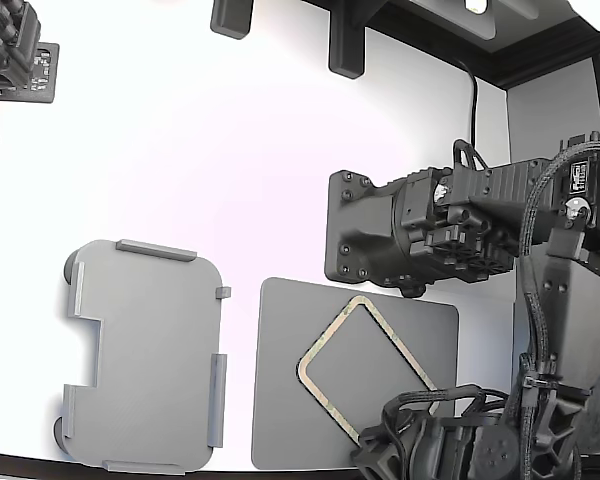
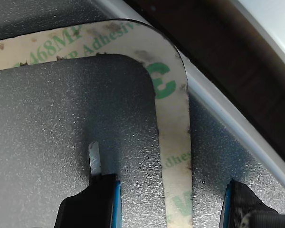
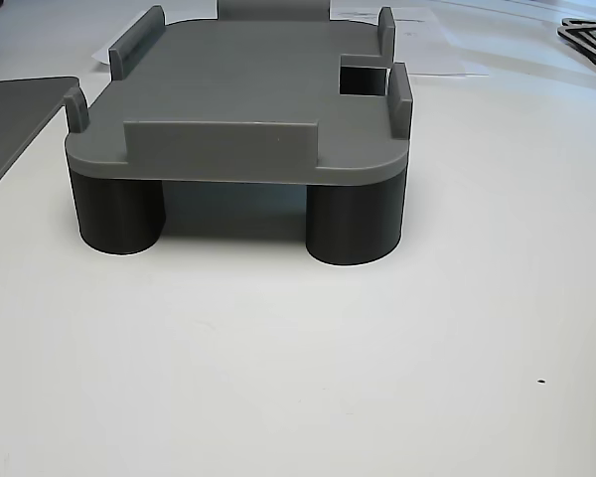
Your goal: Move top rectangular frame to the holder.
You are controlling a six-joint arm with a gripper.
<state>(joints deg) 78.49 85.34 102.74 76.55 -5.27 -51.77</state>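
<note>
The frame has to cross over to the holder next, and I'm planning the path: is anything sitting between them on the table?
Nothing visible does. In the exterior view the frame lies tilted on the dark mat, and only a bare strip of white table separates the mat from the holder. The holder's top is empty. The gripper straddles one side of the frame.

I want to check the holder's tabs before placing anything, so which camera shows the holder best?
The other view shows the holder best: close, side-on, with its raised edge tabs, notch and dark round feet clear. The exterior view shows its whole outline from above, but the tabs look flat. The wrist view does not show it at all.
</note>
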